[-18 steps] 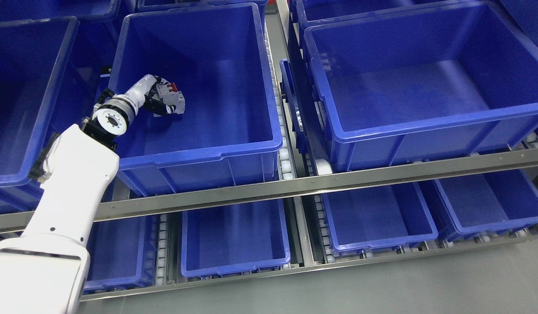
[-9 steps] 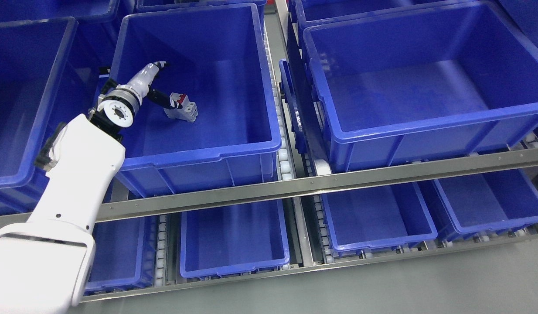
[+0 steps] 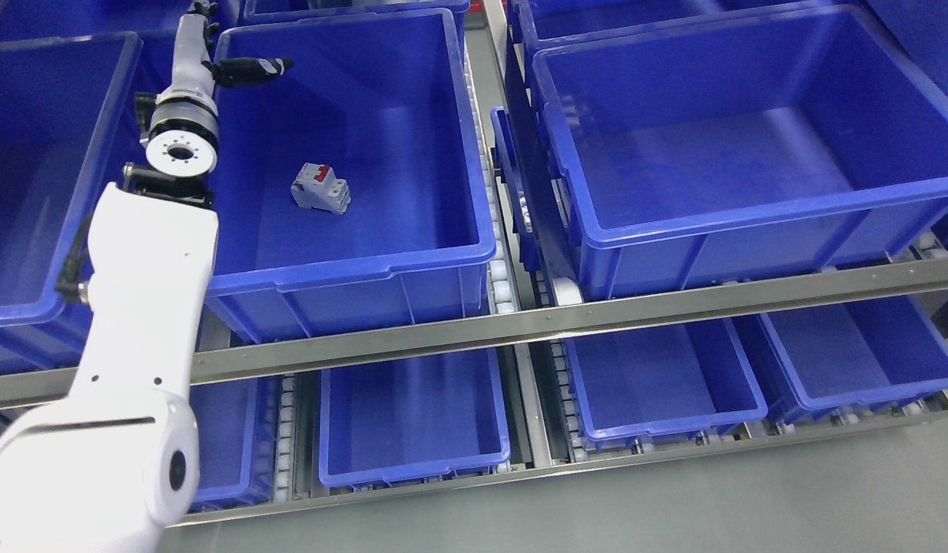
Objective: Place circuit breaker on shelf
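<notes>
Your circuit breaker lies on the floor of the blue bin on the upper shelf rail, tilted. Your left hand is raised at the bin's far left corner, fingers apart, holding nothing.

Left hand: upper fingers cut off by the top edge of the head view, so their number and spread cannot be fully read; its white arm runs out of frame at lower left and covers the near-left corner of the blue bin. Circuit breaker: print and switch detail too small to make out. Lower-tier bins sit partly behind the metal shelf rail, far ends hidden.
</notes>
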You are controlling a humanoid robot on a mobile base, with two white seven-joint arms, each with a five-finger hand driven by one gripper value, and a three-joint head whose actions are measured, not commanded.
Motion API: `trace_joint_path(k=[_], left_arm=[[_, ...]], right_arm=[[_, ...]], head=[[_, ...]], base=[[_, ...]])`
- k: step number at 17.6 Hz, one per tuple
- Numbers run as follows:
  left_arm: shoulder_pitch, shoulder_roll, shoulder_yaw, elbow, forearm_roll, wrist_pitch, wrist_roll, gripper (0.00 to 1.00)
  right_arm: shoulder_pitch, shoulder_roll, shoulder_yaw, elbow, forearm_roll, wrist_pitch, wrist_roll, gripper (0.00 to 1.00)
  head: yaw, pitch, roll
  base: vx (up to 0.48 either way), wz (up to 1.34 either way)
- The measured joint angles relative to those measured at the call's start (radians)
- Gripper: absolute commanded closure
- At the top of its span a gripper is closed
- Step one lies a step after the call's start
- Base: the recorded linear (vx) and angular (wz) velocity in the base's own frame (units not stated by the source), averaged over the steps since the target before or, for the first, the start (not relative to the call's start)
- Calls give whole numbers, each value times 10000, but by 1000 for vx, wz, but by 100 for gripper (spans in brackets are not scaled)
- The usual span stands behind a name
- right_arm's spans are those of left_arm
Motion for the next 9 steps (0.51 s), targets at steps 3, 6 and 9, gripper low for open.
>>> trace_joint_path(k=[3,6,9], left_arm=[[1423,-179,517,-1799,470,260,-163,1],[2798,-309,751,-3518,802,317,-214,1],[3841,-408,768,-4892,1071,321,-226,0]], right_arm=[[1,0,0,0,0,0,3,0],[1,0,0,0,0,0,30,0],[4,0,0,1,0,0,37,0]], head=[[0,0,0],[0,0,0],[0,0,0]], base=[[-135,133],[-213,209],[-261,235]])
